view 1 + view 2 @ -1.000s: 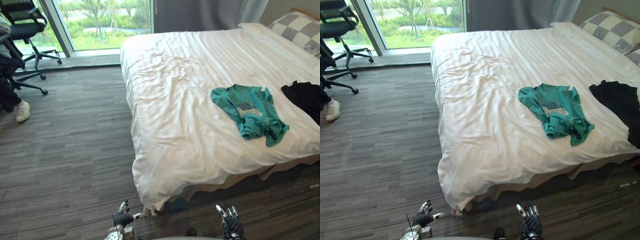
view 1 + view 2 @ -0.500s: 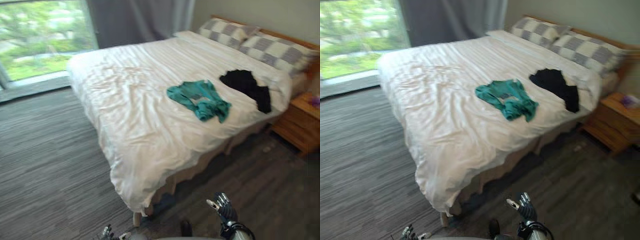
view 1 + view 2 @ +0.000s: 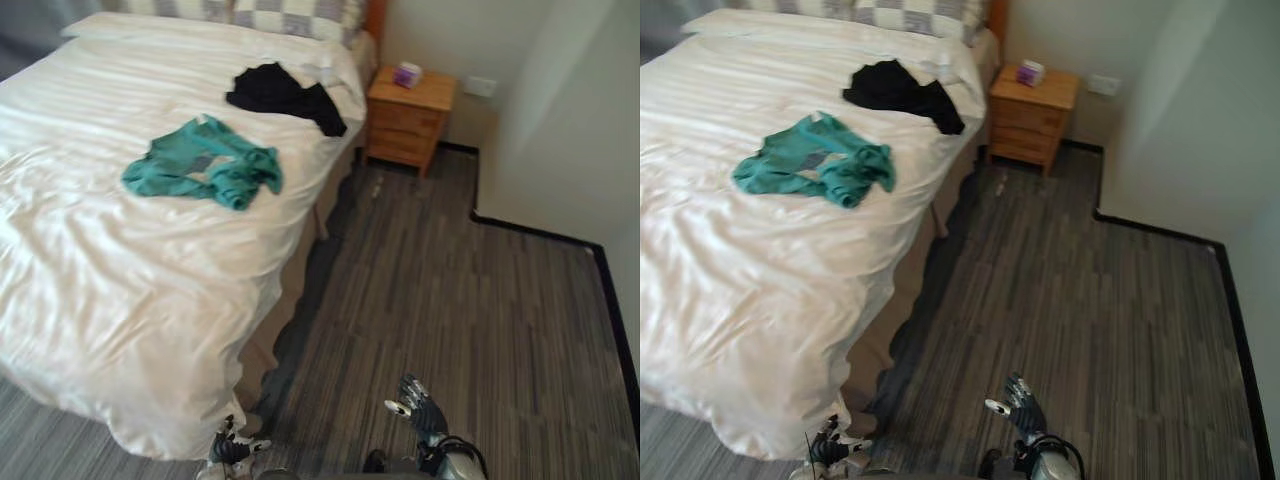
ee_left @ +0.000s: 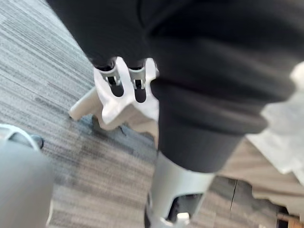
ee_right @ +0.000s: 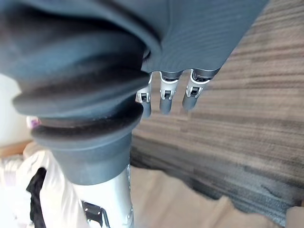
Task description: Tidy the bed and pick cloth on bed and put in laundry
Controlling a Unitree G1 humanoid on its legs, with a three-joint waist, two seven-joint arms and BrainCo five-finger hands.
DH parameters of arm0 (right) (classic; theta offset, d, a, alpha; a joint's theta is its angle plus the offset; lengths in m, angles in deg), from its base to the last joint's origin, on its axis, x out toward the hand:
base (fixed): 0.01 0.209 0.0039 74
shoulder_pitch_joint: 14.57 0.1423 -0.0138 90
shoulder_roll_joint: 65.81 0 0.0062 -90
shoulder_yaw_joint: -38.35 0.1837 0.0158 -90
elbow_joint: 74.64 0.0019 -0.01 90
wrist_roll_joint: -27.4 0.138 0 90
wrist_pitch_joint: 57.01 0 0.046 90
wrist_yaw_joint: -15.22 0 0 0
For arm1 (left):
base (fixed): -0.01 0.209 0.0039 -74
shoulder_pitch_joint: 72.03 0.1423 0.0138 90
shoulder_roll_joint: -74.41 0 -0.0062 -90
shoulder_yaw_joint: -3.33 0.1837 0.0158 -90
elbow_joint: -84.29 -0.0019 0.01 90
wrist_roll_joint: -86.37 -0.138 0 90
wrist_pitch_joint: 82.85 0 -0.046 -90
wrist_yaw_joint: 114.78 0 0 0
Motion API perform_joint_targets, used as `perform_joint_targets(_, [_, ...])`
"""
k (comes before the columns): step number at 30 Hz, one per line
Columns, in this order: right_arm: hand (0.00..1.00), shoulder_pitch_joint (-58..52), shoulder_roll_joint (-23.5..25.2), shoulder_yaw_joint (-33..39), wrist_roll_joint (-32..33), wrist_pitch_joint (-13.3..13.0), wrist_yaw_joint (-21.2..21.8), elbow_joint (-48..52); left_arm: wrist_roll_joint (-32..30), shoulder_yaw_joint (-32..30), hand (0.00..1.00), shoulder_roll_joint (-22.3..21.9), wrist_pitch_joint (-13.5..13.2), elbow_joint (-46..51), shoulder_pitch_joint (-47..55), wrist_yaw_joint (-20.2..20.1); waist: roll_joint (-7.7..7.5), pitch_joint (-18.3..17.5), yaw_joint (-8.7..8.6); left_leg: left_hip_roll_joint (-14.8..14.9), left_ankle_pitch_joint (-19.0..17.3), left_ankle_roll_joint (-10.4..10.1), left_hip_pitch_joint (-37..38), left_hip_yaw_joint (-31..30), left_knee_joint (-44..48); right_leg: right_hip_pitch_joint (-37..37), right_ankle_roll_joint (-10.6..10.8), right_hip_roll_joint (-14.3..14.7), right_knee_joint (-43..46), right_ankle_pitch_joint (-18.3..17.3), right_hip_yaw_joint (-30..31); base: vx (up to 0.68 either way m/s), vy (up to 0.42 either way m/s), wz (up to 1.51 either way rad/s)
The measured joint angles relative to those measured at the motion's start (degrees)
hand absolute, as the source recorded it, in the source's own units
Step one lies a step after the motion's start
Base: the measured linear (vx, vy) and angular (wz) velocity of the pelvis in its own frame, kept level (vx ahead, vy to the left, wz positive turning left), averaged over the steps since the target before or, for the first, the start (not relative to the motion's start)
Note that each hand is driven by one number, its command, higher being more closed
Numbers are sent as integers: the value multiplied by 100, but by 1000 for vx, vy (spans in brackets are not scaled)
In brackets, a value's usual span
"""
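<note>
A crumpled teal cloth garment lies on the bed's white rumpled cover, toward the bed's right side and about midway along it. A black cloth garment lies farther up the bed, apart from the teal one and near the right edge, just short of the grey-and-white checked pillows at the head. Neither garment is touched by a hand. The white cover hangs over the near corner and the right side of the bed, down toward the grey striped carpet floor. At the far right of the bed head stands a small wooden nightstand with drawers, and a little purple box sits on top of it. A pale wall with a dark skirting runs along the right of the room. The robot's right hand hangs low over the carpet at the near edge, well apart from the bed, its fingers straight and apart, holding nothing. The left hand shows low by the bed's near corner, close to the hanging cover; whether it is spread or curled cannot be told.
</note>
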Motion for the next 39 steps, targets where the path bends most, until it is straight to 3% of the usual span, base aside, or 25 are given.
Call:
perform_joint_targets(2, [0, -120, -130, 675, -47, 23, 153, -326, 162, -12, 0, -7, 68, -3, -136, -615, 66, -64, -209, -168, 32, -33, 203, -215, -401, 322, 63, 157, -891, 560, 318, -33, 88, -68])
perform_joint_targets(4, [0, -236, -136, 929, -222, 14, 213, -331, 306, -27, 0, 11, 86, -8, -193, -809, 10, -67, -272, -198, 28, -39, 243, -196, -414, 366, 113, 138, -1052, 712, 428, -32, 94, -41])
perform_joint_targets(5, [0, -321, 400, 1736, -848, 29, 192, -427, 493, -78, 0, -458, 111, -224, -256, -768, -20, -257, -243, -322, -81, -13, 270, -532, -526, 363, 302, -46, -1088, 745, 111, -31, 46, -19])
perform_joint_targets(12, [0, -314, 424, 1713, -840, 41, 171, -410, 554, -106, 0, -452, 131, -209, -277, -760, -41, -193, -243, -311, -91, -31, 270, -475, -480, 366, 300, -44, -1086, 745, 152, 0, 0, -3])
perform_joint_targets(18, [0, -293, 480, 1589, -461, 81, -105, -205, 872, -586, 0, -414, 411, -67, -345, -282, -150, 161, -239, -191, -157, -134, 68, -233, -213, 230, 269, 13, -1076, 680, 280, -40, -26, -12])
perform_joint_targets(21, [0, -342, 546, 1577, -207, 69, -323, -75, 999, -845, 0, -397, 562, 14, -338, 11, -203, 223, -209, 24, -255, -234, -248, -181, 430, 143, 192, 76, -986, 578, 287, 19, -68, -9])
perform_joint_targets(24, [0, -339, 511, 1426, -150, 72, -446, 29, 997, -921, 0, -409, 507, 176, -252, 376, -207, 292, -196, 441, -221, -178, -801, -167, 2011, -13, 91, 69, -358, 139, 335, 45, -82, -12])
perform_joint_targets(25, [0, -335, 460, 1295, -118, 82, -431, 50, 994, -927, 0, -425, 509, 260, -226, 446, -168, 308, -199, 652, -82, 45, -1091, -280, 2757, -8, 63, 115, -182, -3, 331, 112, -59, -15])
perform_joint_targets(26, [0, -336, 404, 1147, -101, 107, -419, 82, 978, -933, 0, -443, 509, 339, -206, 520, -124, 326, -200, 854, 214, 409, -1434, -474, 3522, 27, 21, 166, -55, -113, 350, 124, -52, -14])
perform_joint_targets(27, [0, -341, 369, 1073, -91, 119, -412, 101, 945, -932, 0, -448, 509, 372, -203, 538, -99, 342, -203, 918, 445, 471, -1588, -613, 3857, 77, 17, 194, -28, -169, 375, 202, -41, -19])
perform_joint_targets(28, [0, -337, 324, 973, -52, 138, -408, 110, 837, -922, 0, -457, 518, 456, -148, 598, -76, 354, -191, 970, 1020, 433, -1853, -892, 4400, 195, -40, 237, -13, -233, 469, 200, -16, -19])
perform_joint_targets(29, [0, -334, 319, 928, -28, 160, -415, 125, 784, -919, 0, -449, 519, 471, -122, 606, -88, 361, -162, 957, 1343, 362, -1998, -1003, 4637, 283, -93, 241, -18, -266, 554, 230, -12, -43])
perform_joint_targets(30, [0, -283, 296, 911, 9, 224, -432, 160, 732, -902, 0, -445, 518, 507, -111, 604, -129, 390, -65, 864, 894, 129, -2174, -1167, 4870, 389, -149, 234, -16, -325, 735, 273, 23, -51])
perform_joint_targets(31, [0, -222, 272, 911, 9, 287, -436, 159, 728, -885, 0, -456, 515, 555, -109, 603, -105, 400, -57, 725, 371, 105, -2307, -1170, 4792, 471, -164, 187, -40, -364, 870, 270, 31, -52])
perform_joint_targets(32, [0, -213, 269, 915, 6, 299, -435, 158, 728, -862, 0, -462, 514, 560, -110, 604, -104, 399, -59, 627, 200, 134, -2384, -1118, 4653, 521, -163, 148, -69, -366, 913, 367, 99, -53])
perform_joint_targets(33, [0, -139, 291, 907, 0, 344, -431, 155, 719, -720, 0, -465, 505, 591, -116, 604, -133, 410, -41, 395, -1, 225, -2521, -725, 3783, 656, -83, -33, -165, -416, 1039, 259, 107, -39])
perform_joint_targets(35, [0, -119, 291, 908, -7, 349, -431, 148, 715, -644, 0, -463, 513, 649, -104, 605, -127, 407, -37, 288, 17, 203, -2604, -424, 2941, 715, 39, -153, -198, -497, 1081, 238, 131, -27])
perform_joint_targets(37, [0, -133, 278, 907, -116, 349, -465, 148, 744, -637, 0, -475, 526, 672, -72, 607, -86, 386, -27, 163, 223, 34, -2639, -240, 1387, 816, 258, -275, -175, -729, 1182, 350, 238, -28])
perform_joint_targets(39, [0, -168, 281, 860, -263, 368, -547, 139, 770, -642, 0, -495, 521, 680, -67, 588, -131, 349, 82, 95, 740, 294, -2619, -213, 1137, 938, 419, -430, -87, -1005, 1375, 426, 298, -40])
